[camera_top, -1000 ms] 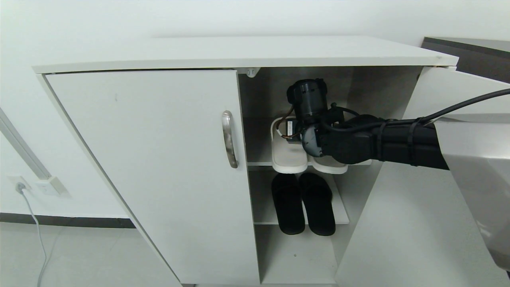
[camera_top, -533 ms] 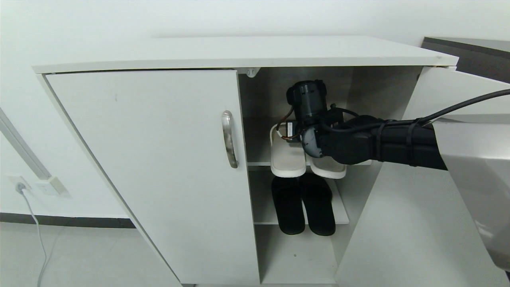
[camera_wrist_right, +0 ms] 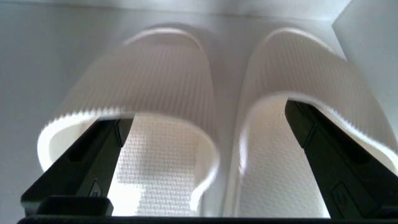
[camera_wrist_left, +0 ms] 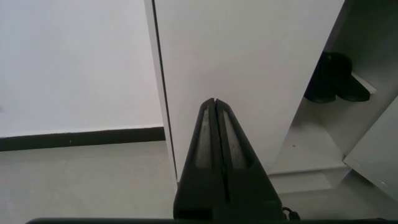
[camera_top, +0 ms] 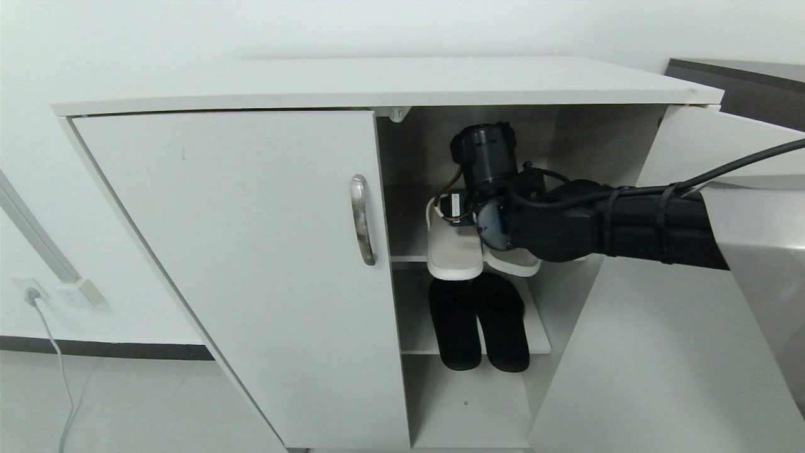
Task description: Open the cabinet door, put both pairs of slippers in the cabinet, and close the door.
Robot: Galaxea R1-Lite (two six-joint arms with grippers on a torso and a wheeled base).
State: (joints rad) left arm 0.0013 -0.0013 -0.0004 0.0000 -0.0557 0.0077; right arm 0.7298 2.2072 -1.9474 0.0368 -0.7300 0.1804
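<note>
We see the white cabinet [camera_top: 377, 78] standing against the wall, its left door [camera_top: 239, 251] closed and its right door [camera_top: 629, 352] swung wide open. The right arm [camera_top: 604, 229] reaches through the opening into the upper compartment. The upper shelf [camera_top: 405, 258] carries the white slippers [camera_top: 453, 255], side by side with their heels jutting past the shelf's front edge. The lower shelf [camera_top: 412, 340] carries the black slippers [camera_top: 478, 327], also side by side, directly below the white pair and with their heels overhanging the edge.

In the right wrist view, the right claw [camera_wrist_right: 205, 115] has its fingers [camera_wrist_right: 81, 168] spread apart, one under the strap of each white slipper. We cannot tell whether they press against the slippers, since the contact lies under the straps.

In the left wrist view, the left claw [camera_wrist_left: 214, 109] has its fingers closed together on nothing. It hangs low in front of the closed left door, above the floor [camera_wrist_left: 81, 180].

A metal handle [camera_top: 361, 220] runs upright along the left door's free edge. A wall socket [camera_top: 30, 294] with a cable plugged in sits low on the wall, left of the cabinet.
</note>
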